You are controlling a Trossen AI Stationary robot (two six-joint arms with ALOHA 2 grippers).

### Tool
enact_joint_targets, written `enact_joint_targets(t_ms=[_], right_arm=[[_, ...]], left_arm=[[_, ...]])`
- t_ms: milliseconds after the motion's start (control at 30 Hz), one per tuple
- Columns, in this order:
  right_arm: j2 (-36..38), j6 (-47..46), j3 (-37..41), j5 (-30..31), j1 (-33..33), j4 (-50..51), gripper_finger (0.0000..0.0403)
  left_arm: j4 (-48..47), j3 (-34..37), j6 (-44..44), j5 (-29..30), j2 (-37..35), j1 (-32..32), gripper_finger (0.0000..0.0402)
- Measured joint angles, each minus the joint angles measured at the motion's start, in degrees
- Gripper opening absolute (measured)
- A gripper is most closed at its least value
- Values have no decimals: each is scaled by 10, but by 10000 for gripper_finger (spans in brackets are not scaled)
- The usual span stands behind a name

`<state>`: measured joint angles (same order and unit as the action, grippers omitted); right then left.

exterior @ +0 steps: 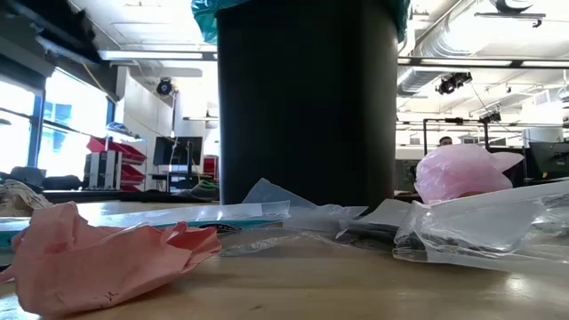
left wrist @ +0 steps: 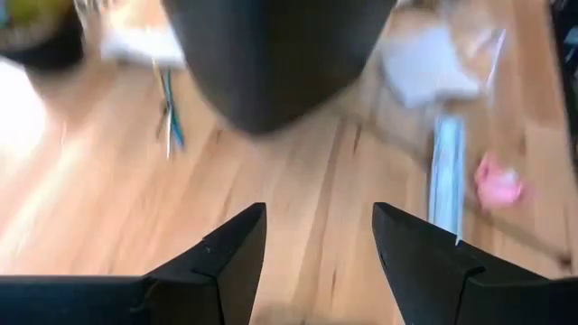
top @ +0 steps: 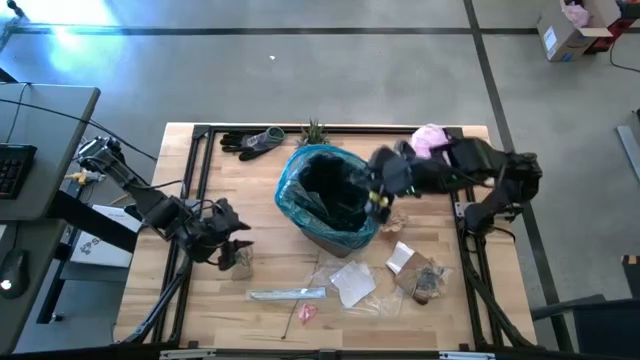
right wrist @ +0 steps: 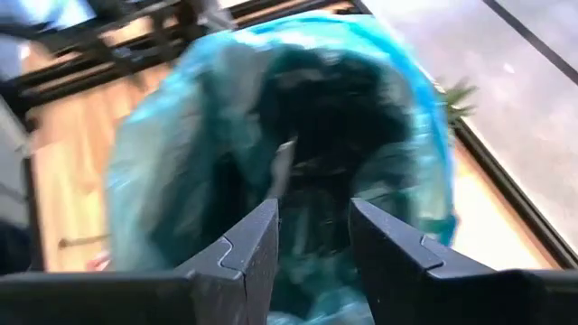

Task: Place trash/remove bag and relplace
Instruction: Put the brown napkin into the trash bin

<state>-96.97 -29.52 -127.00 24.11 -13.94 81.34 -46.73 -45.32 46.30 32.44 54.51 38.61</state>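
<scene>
The black bin [exterior: 307,102] stands mid-table, lined with the teal bag [top: 300,190], whose edge folds over the rim. My right gripper [top: 378,195] hangs open over the bin's right rim and points into the bag's mouth [right wrist: 298,135], where a pale scrap [right wrist: 284,161] shows. My left gripper [top: 232,245] stands open above the wood left of the bin, nothing between its fingers [left wrist: 318,209]. Trash lies in front of the bin: a silvery wrapper [top: 287,294], white paper [top: 352,283], a pink scrap [top: 306,313], a brownish lump [top: 428,285].
Dark gloves [top: 250,142] and a small green plant [top: 314,131] lie at the table's far edge, and a pale pink bag [top: 430,140] at the far right. Clear wrappers [exterior: 480,227] lie near the front right. A black frame [top: 195,180] borders the table.
</scene>
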Motion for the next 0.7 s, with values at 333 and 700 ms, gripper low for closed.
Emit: enact_joint_targets(t_ms=[333,700], right_arm=[[-17,-48,0,105,-145,3,124],[-17,-106,0,179,-213,33,124]], left_arm=[[-78,16,31,-137,98,35,188],[18,17,-10,-209,190,35,188]])
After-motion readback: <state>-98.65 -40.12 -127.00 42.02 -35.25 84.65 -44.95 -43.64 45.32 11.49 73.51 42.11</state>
